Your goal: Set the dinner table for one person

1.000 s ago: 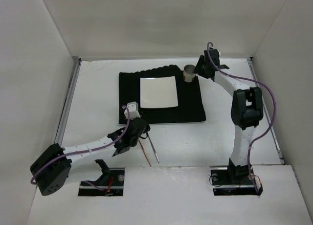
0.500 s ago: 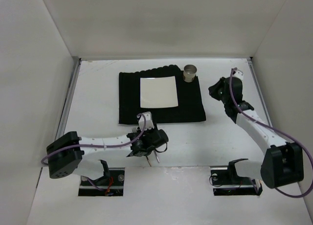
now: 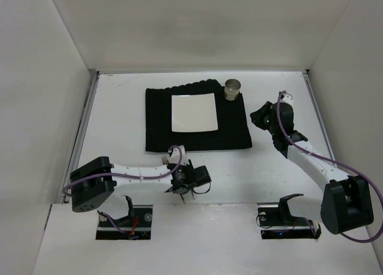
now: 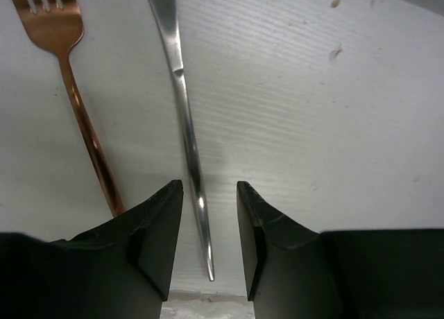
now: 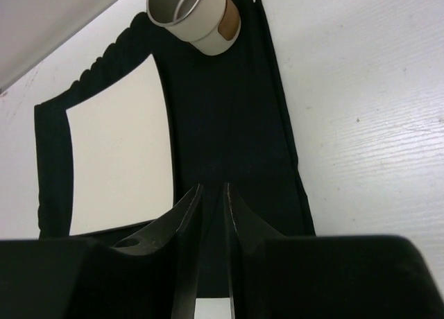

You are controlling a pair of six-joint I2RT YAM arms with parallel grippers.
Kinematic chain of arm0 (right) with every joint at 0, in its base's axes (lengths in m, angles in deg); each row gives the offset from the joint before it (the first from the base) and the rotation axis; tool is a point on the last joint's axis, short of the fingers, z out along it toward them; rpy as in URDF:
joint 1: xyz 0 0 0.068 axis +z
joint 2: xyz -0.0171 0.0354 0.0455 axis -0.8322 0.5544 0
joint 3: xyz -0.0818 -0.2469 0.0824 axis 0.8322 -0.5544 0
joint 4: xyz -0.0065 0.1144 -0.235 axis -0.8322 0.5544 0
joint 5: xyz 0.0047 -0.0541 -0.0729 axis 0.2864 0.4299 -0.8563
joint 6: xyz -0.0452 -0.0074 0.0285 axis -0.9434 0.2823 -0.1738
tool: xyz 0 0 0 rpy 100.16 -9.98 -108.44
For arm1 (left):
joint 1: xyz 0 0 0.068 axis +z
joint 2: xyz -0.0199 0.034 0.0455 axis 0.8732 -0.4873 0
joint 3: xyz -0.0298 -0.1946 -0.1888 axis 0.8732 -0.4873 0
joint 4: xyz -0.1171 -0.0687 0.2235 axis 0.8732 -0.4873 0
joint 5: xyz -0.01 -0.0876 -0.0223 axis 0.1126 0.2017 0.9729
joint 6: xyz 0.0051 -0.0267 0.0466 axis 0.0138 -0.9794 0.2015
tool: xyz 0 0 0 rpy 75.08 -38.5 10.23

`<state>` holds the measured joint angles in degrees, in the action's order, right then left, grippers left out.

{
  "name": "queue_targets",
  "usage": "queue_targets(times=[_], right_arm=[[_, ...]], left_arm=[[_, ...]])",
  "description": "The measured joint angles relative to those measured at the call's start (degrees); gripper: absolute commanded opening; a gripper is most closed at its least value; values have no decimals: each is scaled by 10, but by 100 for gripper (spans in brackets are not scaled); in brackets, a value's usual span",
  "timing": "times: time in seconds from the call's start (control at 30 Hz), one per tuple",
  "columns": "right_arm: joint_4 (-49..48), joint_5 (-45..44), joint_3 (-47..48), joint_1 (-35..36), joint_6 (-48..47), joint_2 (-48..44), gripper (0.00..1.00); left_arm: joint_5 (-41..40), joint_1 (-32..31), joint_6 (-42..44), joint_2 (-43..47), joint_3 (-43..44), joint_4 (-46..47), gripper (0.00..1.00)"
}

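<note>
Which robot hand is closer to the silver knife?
Left. The left gripper straddles the knife handle, beside the fork. The right gripper hovers far off, by the mat's right edge.

White arm links w/ black joints, purple cables; black wedge-shaped fingers [image 4: 156, 236].

The dinner table [image 3: 119, 119] is a matte white surface with faint grain and a few small dark specks, walled in white on three sides. A black ribbed mat [image 3: 196, 118] lies flat on it in the upper middle of the top view. In the lower left of that view, a copper fork [image 4: 73, 90] and a silver utensil [image 4: 186, 125] lie side by side directly on the white, close together but not touching, near the table's front edge.
</note>
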<state>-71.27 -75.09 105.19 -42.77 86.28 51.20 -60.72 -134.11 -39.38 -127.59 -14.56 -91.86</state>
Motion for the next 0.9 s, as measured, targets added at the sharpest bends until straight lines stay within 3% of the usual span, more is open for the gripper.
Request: queue_targets(times=[0.4,0.67,0.9], right_arm=[[-8,12,-6,-2,3,-1,28],[-9,17,-6,-5,7,-6,42],[-16,23,-23,-23,10,-25,46]], left_arm=[[17,4,-28,-55,24,-40,29],[26,10,-35,-66,34,-44,16],[31,10,-42,-66,34,-45,5]])
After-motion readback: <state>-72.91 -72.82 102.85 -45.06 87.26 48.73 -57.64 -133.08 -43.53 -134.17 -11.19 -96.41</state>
